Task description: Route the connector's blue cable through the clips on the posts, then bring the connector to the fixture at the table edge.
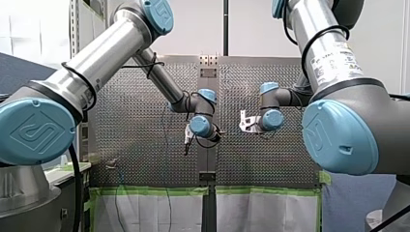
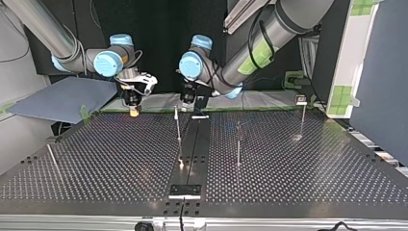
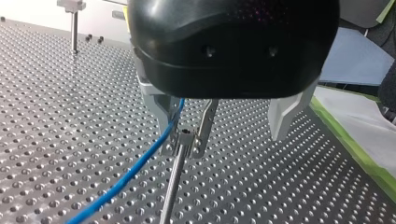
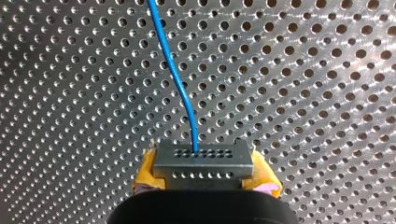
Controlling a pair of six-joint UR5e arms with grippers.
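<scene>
My right tool (image 4: 204,176)'s pinching the light, rigid connector (image 4: 203,161) over the worktop (image 4: 327,93) — its blue cable (image 4: 175,70) looks floppy, so my spread left tool (image 3: 223,133) should take it near the clip (image 3: 187,140).

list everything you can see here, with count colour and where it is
table: one, silver, perforated, under both arms
posts: four, silver, upright across the table in the top view
connector: one, grey, held above the table
blue cable: one, blue, runs from the connector out over the table
strip: one, black, down the table's middle
mat: one, blue-grey, past the table at the top view's left
left gripper: one, black, at the top of a post, the blue cable beside it
right gripper: one, yellow-padded, shut on the connector
</scene>
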